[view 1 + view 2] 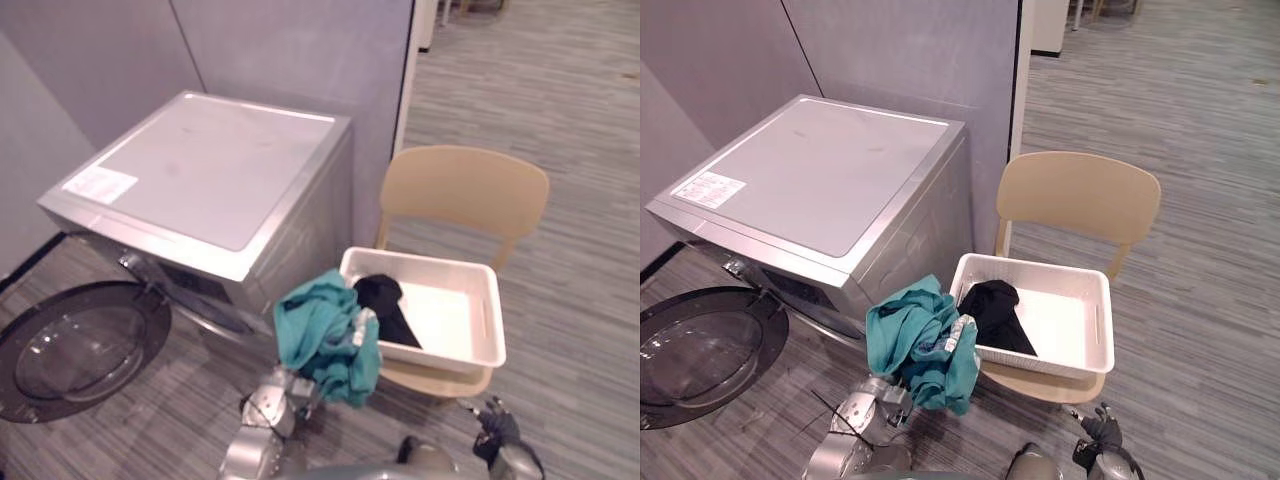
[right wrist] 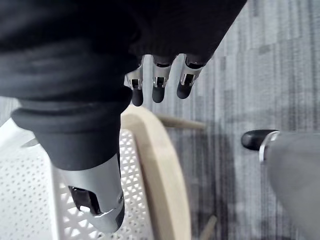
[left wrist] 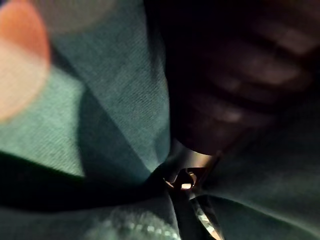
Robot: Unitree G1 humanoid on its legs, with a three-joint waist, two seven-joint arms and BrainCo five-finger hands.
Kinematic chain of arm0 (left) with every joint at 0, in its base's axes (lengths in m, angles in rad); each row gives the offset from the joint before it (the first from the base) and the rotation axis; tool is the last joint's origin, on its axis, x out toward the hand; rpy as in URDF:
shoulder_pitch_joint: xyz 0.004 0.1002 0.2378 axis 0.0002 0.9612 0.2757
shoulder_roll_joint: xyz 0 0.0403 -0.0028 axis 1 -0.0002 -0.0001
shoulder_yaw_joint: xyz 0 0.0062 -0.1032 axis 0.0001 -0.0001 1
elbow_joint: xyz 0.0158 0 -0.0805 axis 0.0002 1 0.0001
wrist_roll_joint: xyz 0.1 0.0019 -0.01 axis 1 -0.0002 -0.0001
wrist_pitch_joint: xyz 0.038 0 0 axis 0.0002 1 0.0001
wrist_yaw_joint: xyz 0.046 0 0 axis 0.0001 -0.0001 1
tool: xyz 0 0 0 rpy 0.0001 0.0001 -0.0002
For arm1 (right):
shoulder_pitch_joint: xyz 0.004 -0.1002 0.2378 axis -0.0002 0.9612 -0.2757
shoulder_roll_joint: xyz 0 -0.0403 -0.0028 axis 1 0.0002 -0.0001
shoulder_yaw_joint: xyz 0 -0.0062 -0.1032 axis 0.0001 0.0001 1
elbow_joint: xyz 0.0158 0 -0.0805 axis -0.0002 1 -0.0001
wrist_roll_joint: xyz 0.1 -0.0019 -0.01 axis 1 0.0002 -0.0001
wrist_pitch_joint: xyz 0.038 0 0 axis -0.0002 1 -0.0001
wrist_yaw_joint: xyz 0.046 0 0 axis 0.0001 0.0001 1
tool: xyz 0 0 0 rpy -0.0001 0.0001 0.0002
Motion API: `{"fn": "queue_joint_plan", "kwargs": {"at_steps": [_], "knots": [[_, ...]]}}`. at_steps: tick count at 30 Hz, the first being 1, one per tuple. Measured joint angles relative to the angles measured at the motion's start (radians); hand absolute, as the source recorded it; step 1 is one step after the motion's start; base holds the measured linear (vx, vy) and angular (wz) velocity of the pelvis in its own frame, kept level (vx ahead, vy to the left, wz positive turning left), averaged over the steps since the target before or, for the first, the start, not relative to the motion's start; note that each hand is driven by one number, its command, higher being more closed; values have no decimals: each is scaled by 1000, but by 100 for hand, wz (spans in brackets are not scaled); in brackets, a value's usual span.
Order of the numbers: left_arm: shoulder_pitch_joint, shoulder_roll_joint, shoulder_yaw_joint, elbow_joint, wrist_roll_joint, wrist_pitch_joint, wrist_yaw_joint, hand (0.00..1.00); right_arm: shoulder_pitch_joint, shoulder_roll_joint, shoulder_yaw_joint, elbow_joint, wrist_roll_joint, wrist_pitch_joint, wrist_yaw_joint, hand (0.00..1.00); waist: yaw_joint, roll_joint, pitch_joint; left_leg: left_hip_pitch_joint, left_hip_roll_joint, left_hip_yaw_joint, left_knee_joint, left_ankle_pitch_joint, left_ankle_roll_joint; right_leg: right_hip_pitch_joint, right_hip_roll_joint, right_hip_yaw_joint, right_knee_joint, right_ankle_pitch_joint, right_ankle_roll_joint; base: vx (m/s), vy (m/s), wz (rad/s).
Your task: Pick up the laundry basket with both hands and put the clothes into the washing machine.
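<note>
**Laundry transfer: teal piece out, black piece left**

1. Laundry basket (image 1: 445, 312): white, perforated, seated on a tan chair (image 1: 465, 190) and not lifted. Contents: one black garment (image 1: 385, 300), bunched in the corner nearest the machine. The rest of its floor is bare.
2. Teal garment (image 1: 325, 340): outside the basket, hanging against that same corner and heaped over the left hand (image 1: 276, 398). That hand grips it.
3. Right hand (image 2: 159, 82): relaxed and holding nothing, by the basket's near corner on the side away from the machine.
4. Washing machine (image 1: 200, 180): beside the basket on the teal garment's side, its round door (image 1: 80, 345) swung open.

Step, as I judge it: carrying the teal piece to the drum. The next move calls for swinging it away from the basket and low into the opening, then going back for the black one.
</note>
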Motion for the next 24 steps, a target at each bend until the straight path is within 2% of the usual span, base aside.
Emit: {"fn": "queue_joint_plan", "kwargs": {"at_steps": [1, 2, 3, 4, 5, 6, 7, 8, 10, 11, 13, 14, 15, 16, 17, 19, 22, 23, 24], "knots": [[-7, 1, 1, 3, 0, 0, 0, 100, 0, 13, -14, 21, 23, 8, 0, 0, -16, -4, 0, 26, 4, 4, -63, -64, -76, -24, -7, 18, -5, 15, 24, -123, 288, -18], [-9, 4, 1, 7, 0, 0, -1, 100, 1, 14, -22, 38, 33, 11, 0, 0, -17, -6, -1, 38, -1, 16, -92, -97, -95, -28, -10, 25, -20, 29, 38, -257, 501, -11], [-13, 7, 5, 16, 0, 1, 0, 100, 10, 32, -35, 70, 46, 23, 0, 0, -16, -10, -10, 60, -4, 49, -154, -147, -129, -25, -12, 38, -75, 72, 64, -201, 361, -5], [-9, 14, 6, 19, 0, 1, 0, 100, 19, 42, -40, 81, 53, 29, 0, 0, -17, -14, -11, 65, -7, 58, -179, -171, -140, -16, -13, 38, -111, 100, 75, -295, 533, 10], [-10, 30, 6, 31, 0, 0, -1, 100, 29, 64, -53, 108, 66, 33, -2, 0, -15, -27, -8, 55, -24, 59, -188, -205, -155, 8, -14, 36, -197, 168, 92, -239, 389, 7], [8, 62, 16, 41, 0, 3, -1, 100, 34, 93, -51, 128, 77, 44, -9, 0, -8, -56, -8, 20, -65, 63, -134, -216, -142, 35, -26, 48, -296, 214, 94, -234, 374, 8], [19, 76, 27, 42, 0, 8, -1, 100, 36, 102, -51, 128, 81, 45, -13, 0, -8, -52, -4, -3, -76, 60, -97, -227, -138, 54, -27, 51, -338, 222, 88, -240, 345, -4], [35, 101, 52, 44, 0, 10, 0, 100, 35, 109, -50, 128, 95, 46, -22, 0, -7, -62, -8, -39, -99, 60, -33, -252, -108, 84, -29, 76, -401, 223, 87, -220, 341, 3], [45, 129, 91, 44, 0, 10, 1, 100, 31, 111, -47, 128, 98, 46, -25, 0, 8, -56, -3, -68, -129, 63, 29, -275, -70, 106, -33, 118, -454, 190, 84, -203, 285, -3], [44, 132, 112, 44, 0, 9, 1, 100, 29, 112, -38, 127, 98, 46, -27, 0, 22, -51, -2, -76, -129, 66, 44, -279, -57, 108, -29, 139, -453, 139, 81, -171, 148, 2], [44, 139, 120, 44, 0, 8, 9, 100, 28, 115, -8, 123, 98, 46, -27, 0, 30, -48, -1, -79, -134, 44, 44, -270, -35, 104, -4, 193, -357, 108, 94, -162, 72, 38], [44, 139, 119, 45, 1, 8, 10, 100, 30, 116, -7, 122, 98, 46, -27, 0, 25, -48, -2, -79, -137, 26, 38, -267, -26, 103, 11, 204, -302, 101, 93, -89, -29, 93], [44, 139, 117, 47, 2, 7, 10, 100, 36, 119, -1, 118, 99, 45, -26, 0, 11, -53, -5, -79, -145, -3, 11, -247, -21, 103, 43, 222, -183, 82, 103, -38, -98, 106], [43, 127, 113, 51, 2, 8, 11, 100, 48, 119, 0, 103, 99, 45, -24, 0, 10, -54, -7, -74, -151, -10, -23, -225, -29, 98, 65, 243, -127, 36, 103, -27, -130, 107], [45, 115, 111, 52, 4, 9, 11, 100, 64, 119, -2, 98, 101, 42, -22, 0, 12, -68, -25, -70, -154, -19, -55, -204, -37, 101, 63, 240, -143, 39, 121, -2, -124, 64], [50, 81, 106, 63, 15, 10, 7, 100, 64, 118, -2, 94, 110, 33, -18, 0, 16, -52, -69, -69, -143, -38, -155, -159, -52, 117, 86, 234, -241, 57, 136, 53, -140, 22], [7, 31, 84, 135, 43, 15, -4, 100, 50, 113, 1, 90, 120, 28, -16, 0, 11, -44, -87, -17, -141, -47, -333, -51, -40, 132, 128, 340, -328, 53, 128, 82, -134, 9], [4, 27, 74, 146, 43, 16, -4, 100, 48, 110, 1, 92, 120, 26, -16, 0, 9, -38, -90, -8, -142, -48, -352, -37, -36, 143, 129, 350, -346, 64, 118, 131, -30, 9], [2, 22, 66, 158, 44, 18, -7, 100, 40, 103, 2, 108, 119, 24, -10, 0, 2, -31, -95, 2, -142, -50, -375, -25, -49, 158, 127, 350, -375, 85, 111, 75, 4, 5]]}}
